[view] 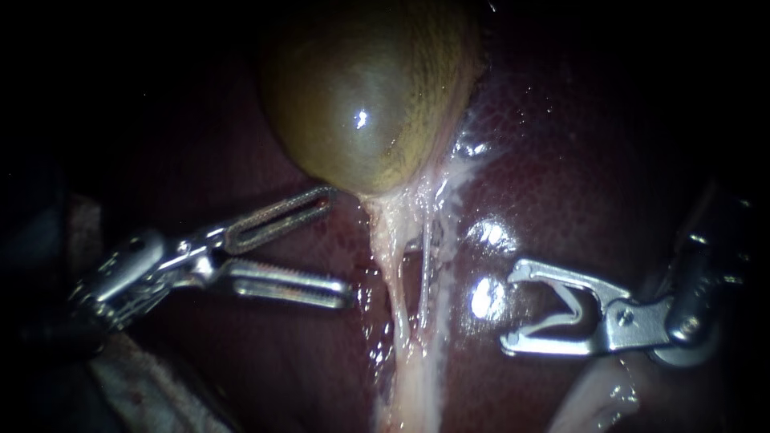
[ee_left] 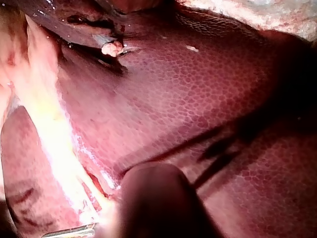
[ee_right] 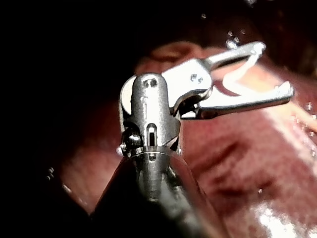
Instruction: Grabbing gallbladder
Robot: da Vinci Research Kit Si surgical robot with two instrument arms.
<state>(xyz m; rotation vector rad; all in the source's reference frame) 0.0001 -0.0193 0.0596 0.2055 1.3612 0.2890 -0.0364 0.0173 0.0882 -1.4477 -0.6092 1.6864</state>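
The gallbladder is not yet grabbed. The left instrument holds its hand apart just beside its near edge. The right instrument, well right, has its hand clamped on a white clip.

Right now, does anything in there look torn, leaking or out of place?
Nothing stands out. The gallbladder looks whole and glossy, the liver just wet. The left instrument has open jaws beside the gallbladder's lower end; the right instrument holds a pale clip in its jaws.
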